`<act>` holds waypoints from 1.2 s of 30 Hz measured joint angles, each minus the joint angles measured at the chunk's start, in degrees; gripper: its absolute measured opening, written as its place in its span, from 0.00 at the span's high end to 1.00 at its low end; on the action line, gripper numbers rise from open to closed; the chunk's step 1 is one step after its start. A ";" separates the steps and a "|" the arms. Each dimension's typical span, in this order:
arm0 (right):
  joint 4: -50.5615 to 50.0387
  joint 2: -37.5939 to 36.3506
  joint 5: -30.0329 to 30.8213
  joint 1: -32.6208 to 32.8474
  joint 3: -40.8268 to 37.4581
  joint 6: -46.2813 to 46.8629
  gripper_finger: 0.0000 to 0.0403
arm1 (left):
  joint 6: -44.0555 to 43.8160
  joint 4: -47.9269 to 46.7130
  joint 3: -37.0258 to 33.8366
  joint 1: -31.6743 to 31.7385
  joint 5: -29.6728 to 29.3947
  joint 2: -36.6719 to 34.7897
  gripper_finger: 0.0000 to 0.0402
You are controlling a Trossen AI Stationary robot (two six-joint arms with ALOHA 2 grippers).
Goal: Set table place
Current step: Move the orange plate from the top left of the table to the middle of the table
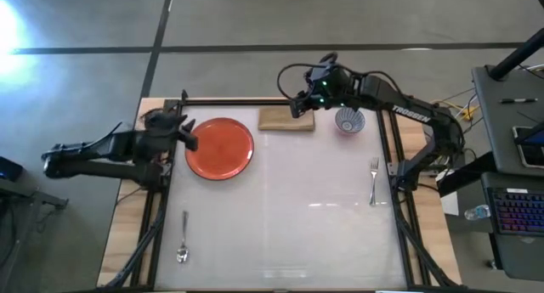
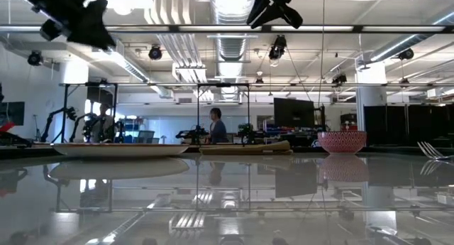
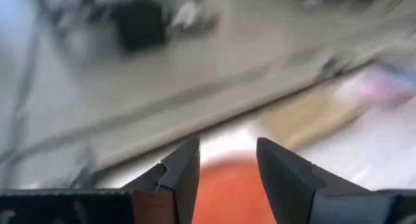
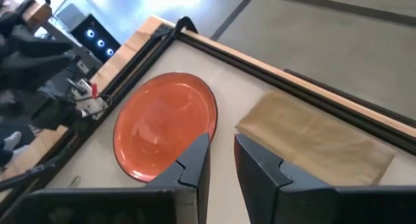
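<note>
High view only: the whole table (image 1: 280, 216), with a spoon (image 1: 183, 238) well in front of the left gripper (image 1: 189, 133) and a fork (image 1: 372, 180) in front and to the right of the right gripper (image 1: 299, 104) — the wrist views show no cutlery but the tip of the spoon's handle, in the right one
Low view only: a person (image 2: 215, 126) standing in the room beyond the table, and the patterned side of the bowl (image 2: 342, 140); both arms enter from the top of that picture
Left gripper: fingers a narrow gap apart, holding nothing, at the edge of the orange plate (image 1: 220, 148) on the side away from the napkin
Right gripper: fingers a narrow gap apart, empty, above the end of the tan napkin (image 1: 286, 118) farthest from the plate
Left wrist view: heavily blurred — orange plate just ahead of the fingers (image 3: 179, 169), napkin farther off, little else readable
Right wrist view: plate and napkin both ahead of the fingers (image 4: 195, 156), apart from each other, with the left arm beyond the plate
Bowl: beside the right arm, at the end of the napkin farthest from the plate; whether they touch cannot be told
Hidden: the low view cuts the fork to its tines at the frame edge
Table axis: long side runs from the left arm across to the right arm; the napkin's long axis lies the same way, along the far black frame (image 1: 223, 101); spoon and fork lie crosswise to it
</note>
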 joint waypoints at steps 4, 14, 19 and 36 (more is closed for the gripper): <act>-0.04 0.00 0.00 0.00 -0.87 -0.93 0.84 | -1.81 -11.67 0.51 15.26 13.50 4.44 0.69; -0.11 0.00 0.71 0.00 -2.94 0.29 0.86 | 17.26 2.14 0.96 47.29 36.41 20.33 0.78; -0.49 0.02 1.05 0.00 -3.88 2.68 0.90 | 16.69 1.45 2.92 52.27 45.59 30.40 0.95; -1.12 0.02 1.97 0.15 -4.18 3.36 0.93 | -0.52 6.77 3.21 52.79 45.36 41.93 1.00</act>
